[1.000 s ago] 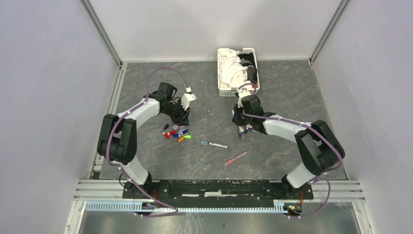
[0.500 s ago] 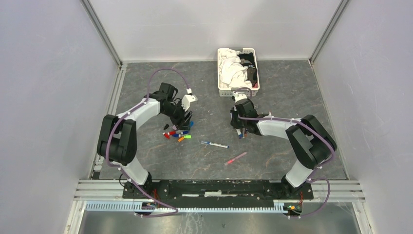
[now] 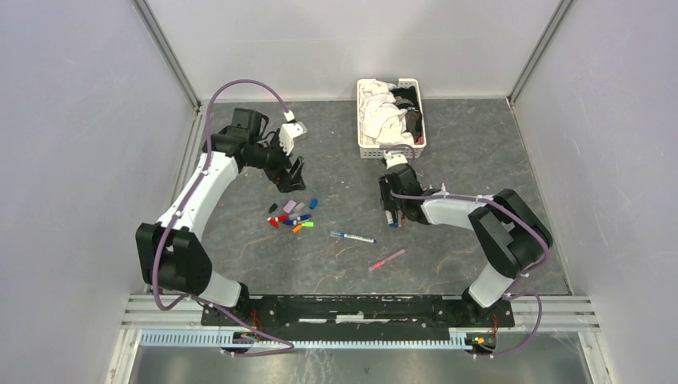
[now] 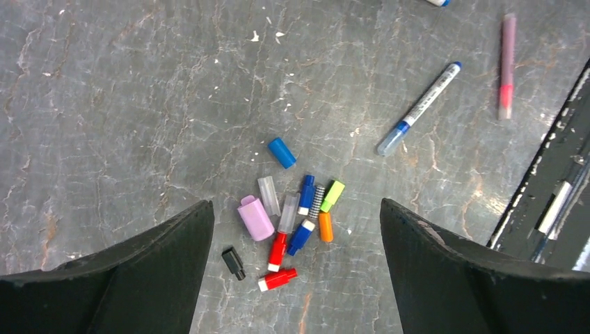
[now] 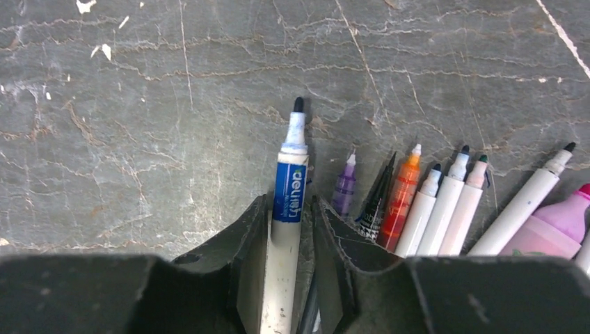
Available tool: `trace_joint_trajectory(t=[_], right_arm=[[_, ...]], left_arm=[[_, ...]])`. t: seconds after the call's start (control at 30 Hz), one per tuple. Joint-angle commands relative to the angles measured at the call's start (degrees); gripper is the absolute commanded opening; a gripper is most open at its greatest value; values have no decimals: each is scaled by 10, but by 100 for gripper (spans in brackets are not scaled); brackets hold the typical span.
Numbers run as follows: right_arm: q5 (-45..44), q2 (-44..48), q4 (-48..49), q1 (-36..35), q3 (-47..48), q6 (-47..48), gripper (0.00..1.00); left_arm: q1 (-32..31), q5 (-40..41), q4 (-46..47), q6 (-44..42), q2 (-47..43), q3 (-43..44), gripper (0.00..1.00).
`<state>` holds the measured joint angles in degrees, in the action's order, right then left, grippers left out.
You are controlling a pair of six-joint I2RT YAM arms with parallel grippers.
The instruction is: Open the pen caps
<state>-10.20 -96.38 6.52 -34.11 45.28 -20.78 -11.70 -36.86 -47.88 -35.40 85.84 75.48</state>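
My left gripper (image 3: pixel 292 178) (image 4: pixel 296 207) hangs open and empty above a small heap of pen caps (image 4: pixel 292 223) (image 3: pixel 292 218): red, blue, orange, green, lilac, clear and black. One blue cap (image 4: pixel 282 152) (image 3: pixel 313 203) lies apart, just beyond the heap. My right gripper (image 3: pixel 393 214) (image 5: pixel 290 203) is low over the table. An uncapped blue-labelled pen (image 5: pixel 289 184) lies between its jaws, with a small gap at the right finger. Beside it lies a row of uncapped pens (image 5: pixel 417 198). Two capped pens rest mid-table, a blue one (image 3: pixel 352 237) (image 4: pixel 417 110) and a pink one (image 3: pixel 387 258) (image 4: pixel 506 66).
A white slatted basket (image 3: pixel 388 150) of cloths stands at the back, just behind my right gripper. Grey walls enclose the table on the left, right and back. The arm bases and a metal rail (image 3: pixel 360 308) run along the near edge.
My left gripper has opened wide and drawn up and back from the cap heap, leaving a blue cap beside it. My right gripper's jaws have loosened around the pen.
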Motion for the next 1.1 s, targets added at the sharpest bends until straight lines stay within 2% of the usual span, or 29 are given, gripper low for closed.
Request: trace_joint_trajectory(t=[0.0, 0.2, 0.33, 0.5, 0.57, 0.67, 0.77, 0.9, 1.07], right_arm=[[-44, 29, -16, -10, -13, 11, 35], [-69, 59, -22, -19, -26, 19, 30], [-67, 89, -15, -27, -32, 33, 31], [36, 146, 37, -42, -55, 101, 41], [139, 163, 60, -42, -68, 136, 45], [271, 150, 31, -58, -53, 193, 50], [297, 124, -13, -89, -38, 241, 52], [306, 89, -16, -117, -38, 248, 51], [274, 52, -26, -135, -25, 254, 48]], left_arm=[[0, -28, -48, 16, -19, 18, 94], [3, -24, -66, 5, -21, 17, 94], [8, -22, -68, 1, -29, 18, 95], [20, -43, -81, -2, -50, 34, 100], [25, -40, -49, 41, -72, 31, 100], [26, -9, -14, 76, -101, 28, 100], [26, 41, 26, 118, -118, 5, 100], [33, 6, 4, 78, -105, -9, 100], [34, 45, 56, 112, -127, -25, 100]])
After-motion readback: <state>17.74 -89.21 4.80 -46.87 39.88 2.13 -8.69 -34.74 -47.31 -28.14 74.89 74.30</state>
